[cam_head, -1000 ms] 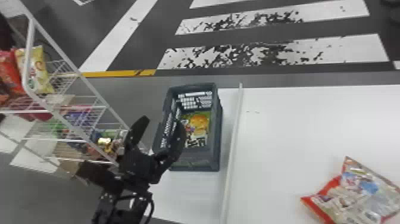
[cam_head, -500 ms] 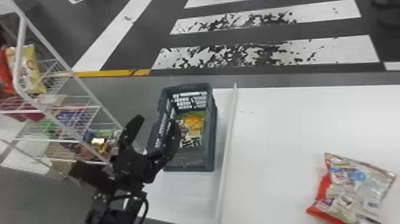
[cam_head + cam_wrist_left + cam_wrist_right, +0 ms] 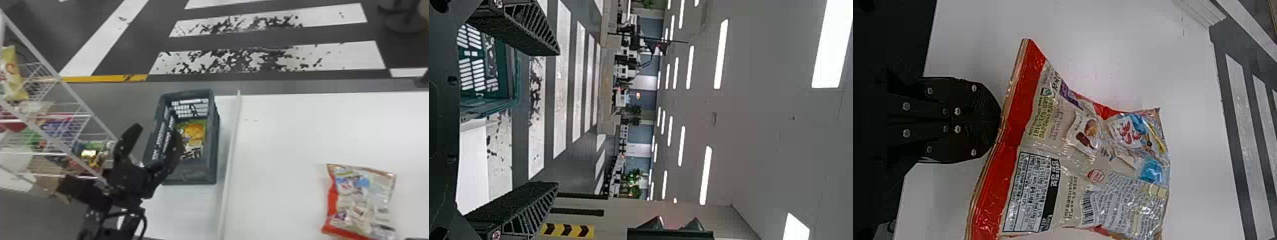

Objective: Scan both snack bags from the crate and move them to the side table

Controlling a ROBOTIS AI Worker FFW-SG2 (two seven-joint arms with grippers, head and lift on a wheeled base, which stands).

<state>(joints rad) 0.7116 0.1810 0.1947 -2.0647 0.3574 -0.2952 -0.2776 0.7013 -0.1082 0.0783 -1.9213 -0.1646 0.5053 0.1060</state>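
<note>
Red-edged bag [image 3: 1053, 145] pinched by its end seam in right gripper [image 3: 1000, 121], right of crate [image 3: 191, 175]. Barcode [image 3: 1088, 207] should be kept unfolded for scanning. Other bag [image 3: 194, 135] in crate; left gripper [image 3: 156, 128] spread wide beside crate.

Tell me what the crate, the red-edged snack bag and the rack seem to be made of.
The crate looks like matt, dark moulded plastic, with openwork walls. The snack bag is probably thin plastic film, perhaps foil-lined: it shines and creases, with a flat sealed edge. The rack seems to be white-coated metal, judging by its thin, straight wires.
</note>
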